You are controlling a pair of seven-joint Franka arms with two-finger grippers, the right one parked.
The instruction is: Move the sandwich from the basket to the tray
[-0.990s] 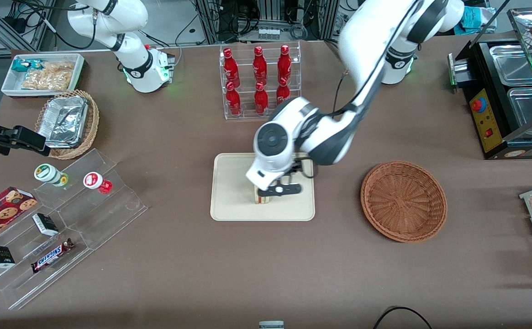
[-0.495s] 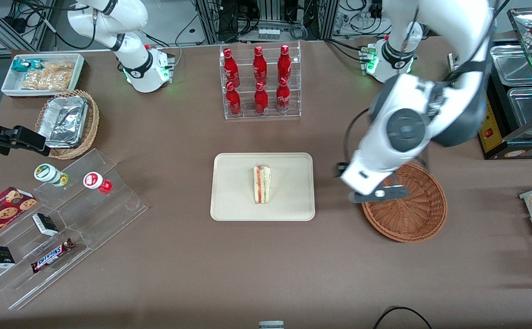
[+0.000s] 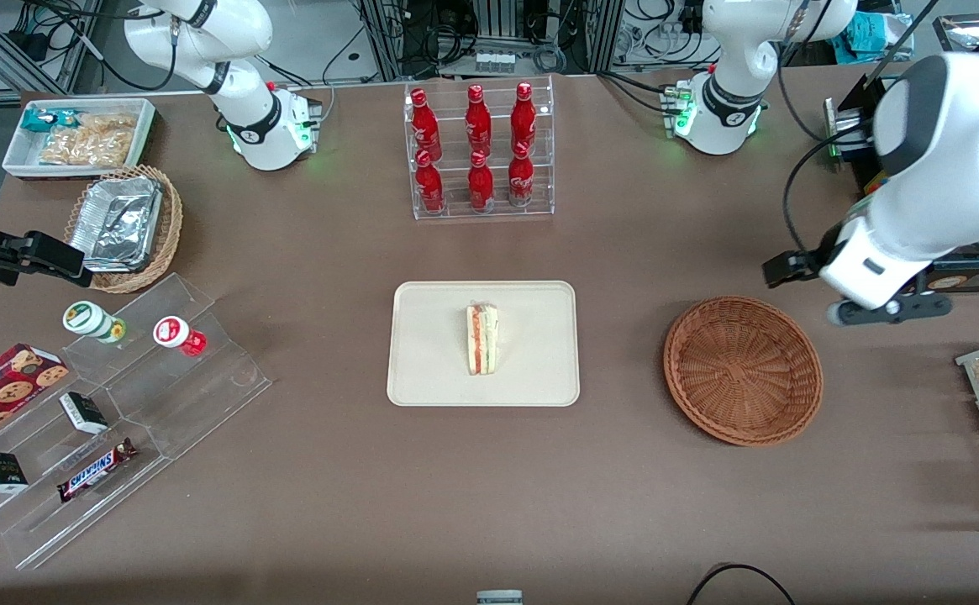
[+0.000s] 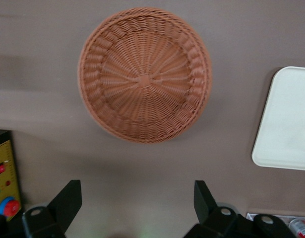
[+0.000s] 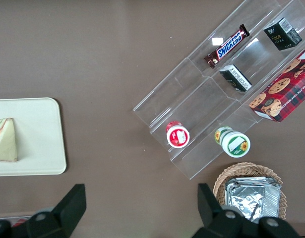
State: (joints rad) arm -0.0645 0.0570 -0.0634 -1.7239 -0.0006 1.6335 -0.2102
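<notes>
Sandwich [image 3: 482, 339]: lies flat near the centre of the tray [image 3: 430, 370], resting on the tray floor, layered edge showing red, orange and green. Nothing touches it.

Tray: sits on the brown desk [image 3: 355, 496] at mid-desk, nearer the front camera than the acrylic rack of red bottles [image 3: 478, 149], which stands at its 12 o'clock.

Basket [image 3: 742, 370]: round, reddish-brown wicker, holds nothing. It stands on the desk beside the tray, toward the working arm's end, apart from the tray rim. The left wrist view confirms a bare woven floor [image 4: 145, 74] and shows two corners of the tray [image 4: 286, 124].

Tool [image 3: 886, 311]: hangs above the desk at the working arm's end, at about 2 o'clock from the basket and clear of its rim. Its fingers [image 4: 67, 202] are spread wide, with nothing between them. The sandwich lies well apart from the tool, at roughly its 9 o'clock in the front view, with the whole basket between the two.
</notes>
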